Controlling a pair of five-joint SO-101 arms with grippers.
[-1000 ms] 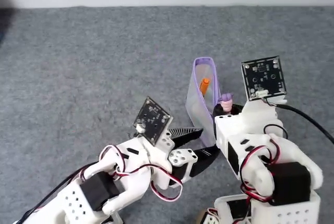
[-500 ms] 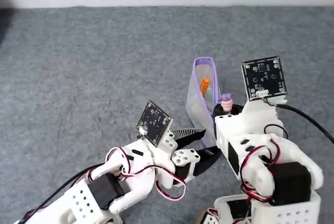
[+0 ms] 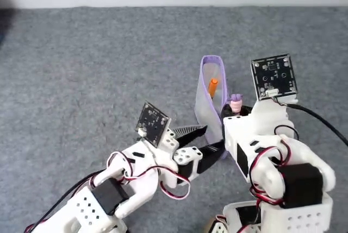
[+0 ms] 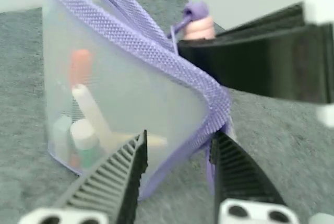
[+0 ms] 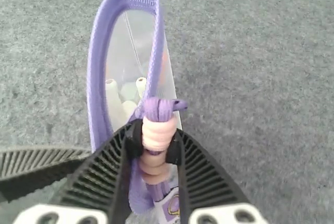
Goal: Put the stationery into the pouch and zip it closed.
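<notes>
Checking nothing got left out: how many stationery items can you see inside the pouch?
3 for sure, all inside the clear pouch: an orange marker, a white stick beside it, a white-capped tube lower down. Blurred shapes nearby may be more.

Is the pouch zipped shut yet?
No, open: the pouch rims gape apart beyond the zipper pull, which the right gripper pinches.

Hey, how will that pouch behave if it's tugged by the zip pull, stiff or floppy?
Probably floppy: the pouch is thin see-through mesh and its rim curves. Likely light, with only a few pens inside. Standing on its narrow edge, it may tip if the right gripper drops the pull.
</notes>
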